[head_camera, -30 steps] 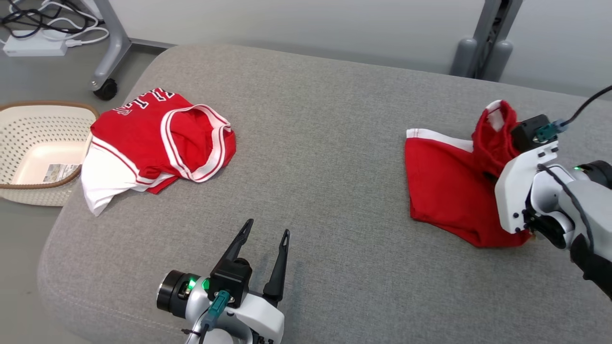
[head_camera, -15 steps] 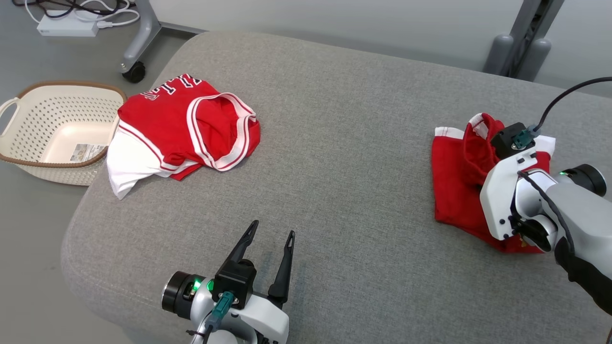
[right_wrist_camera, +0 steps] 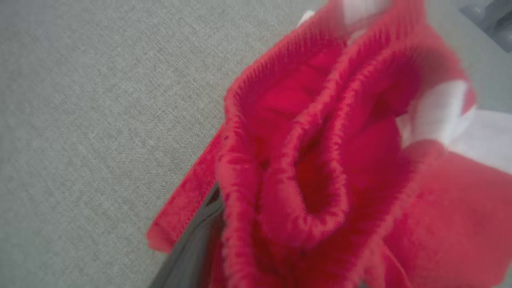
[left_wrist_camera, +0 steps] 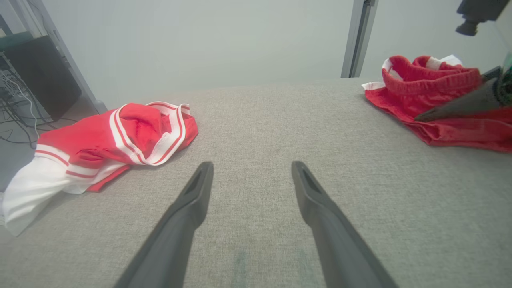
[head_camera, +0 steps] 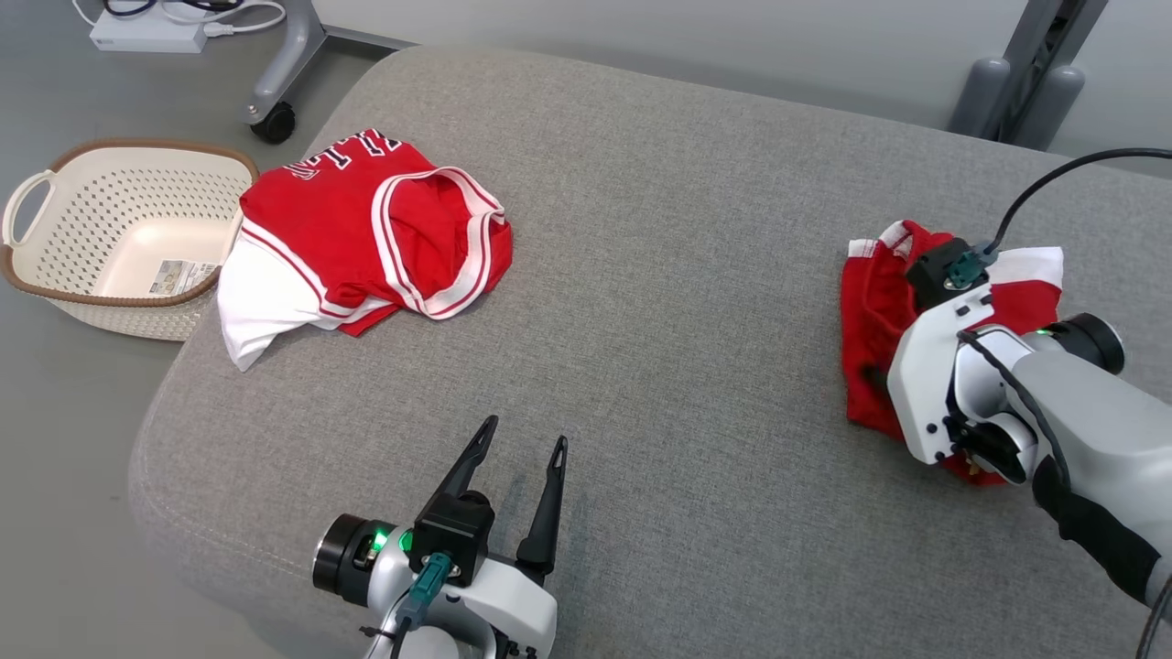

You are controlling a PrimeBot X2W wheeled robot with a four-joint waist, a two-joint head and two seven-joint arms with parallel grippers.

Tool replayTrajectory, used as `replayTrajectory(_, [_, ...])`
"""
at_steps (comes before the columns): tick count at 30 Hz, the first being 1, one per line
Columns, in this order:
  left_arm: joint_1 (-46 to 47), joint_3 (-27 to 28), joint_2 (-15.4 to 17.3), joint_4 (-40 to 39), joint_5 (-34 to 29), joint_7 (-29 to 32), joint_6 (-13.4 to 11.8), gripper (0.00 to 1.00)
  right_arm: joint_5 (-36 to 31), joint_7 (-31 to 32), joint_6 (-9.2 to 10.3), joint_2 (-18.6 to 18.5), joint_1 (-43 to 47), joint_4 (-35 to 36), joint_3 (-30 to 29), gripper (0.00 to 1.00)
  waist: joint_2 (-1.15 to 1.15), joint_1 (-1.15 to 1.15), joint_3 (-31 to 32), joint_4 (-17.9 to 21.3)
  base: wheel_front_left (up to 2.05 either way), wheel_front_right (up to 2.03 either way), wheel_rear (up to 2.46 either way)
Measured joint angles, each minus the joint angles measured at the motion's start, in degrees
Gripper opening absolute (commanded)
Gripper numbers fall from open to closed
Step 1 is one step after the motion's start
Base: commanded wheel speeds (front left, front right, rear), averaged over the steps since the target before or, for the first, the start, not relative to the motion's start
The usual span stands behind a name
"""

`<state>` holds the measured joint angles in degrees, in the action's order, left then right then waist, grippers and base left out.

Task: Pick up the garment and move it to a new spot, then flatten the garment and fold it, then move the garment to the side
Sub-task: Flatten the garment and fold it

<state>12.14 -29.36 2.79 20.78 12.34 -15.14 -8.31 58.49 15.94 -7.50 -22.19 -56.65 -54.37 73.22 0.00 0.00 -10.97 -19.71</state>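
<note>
Fingers (head_camera: 548, 499) of the left gripper (head_camera: 525, 432) stand wide apart at 6 o'clock over bare cushion (head_camera: 687, 229), whose broad middle lies free. The red shorts (head_camera: 870, 311) sit bunched at 3 o'clock under the right gripper (head_camera: 920, 316); I cannot tell whether its fingers clamp the cloth. A jersey (head_camera: 348, 229) overhangs the 10 o'clock edge beside a basket (head_camera: 55, 174). A second ago the waistband stood lifted and the shorts spread wider; the camera has shifted too.
</note>
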Motion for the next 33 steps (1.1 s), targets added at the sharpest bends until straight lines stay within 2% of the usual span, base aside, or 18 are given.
replayTrajectory(15, [-0.43, 1.77, -0.01, 1.1, -1.14, 0.0, 0.16, 1.0, 1.07, -4.58, 0.0, 0.97, -0.18, 6.67, 0.07, 1.0, 0.0, 0.0, 3.76, 3.82, 0.0, 0.0, 0.0])
replayTrajectory(20, [-1.36, 3.05, -0.01, 1.23, -1.78, 0.0, 0.26, 1.0, 4.45, -9.76, 0.0, 0.45, -0.65, 7.3, -0.66, 1.0, 0.0, 0.0, 5.34, 5.62, 0.0, 0.0, 0.0])
replayTrajectory(24, [-1.76, 4.43, -0.02, 0.31, -2.38, 0.0, 0.44, 1.0, 5.59, -16.71, 0.0, -1.11, -0.66, 7.13, -2.25, 1.0, 0.0, 0.0, 6.67, 7.1, 0.0, 0.0, 0.0])
replayTrajectory(29, [-2.55, 6.88, -0.02, -1.49, -3.33, 0.0, 0.44, 1.0, 6.2, -26.81, 0.0, -2.82, 0.69, 5.86, -4.93, 1.0, 0.0, 0.0, 8.08, 9.26, 0.0, 0.0, 0.0])
replayTrajectory(33, [-3.33, 9.13, -0.04, -3.46, -3.81, 0.0, 0.27, 1.0, 6.51, -30.51, 0.0, -3.71, 3.98, 5.36, -9.39, 1.0, 0.0, 0.0, 9.04, 11.06, 0.0, 0.0, 0.0])
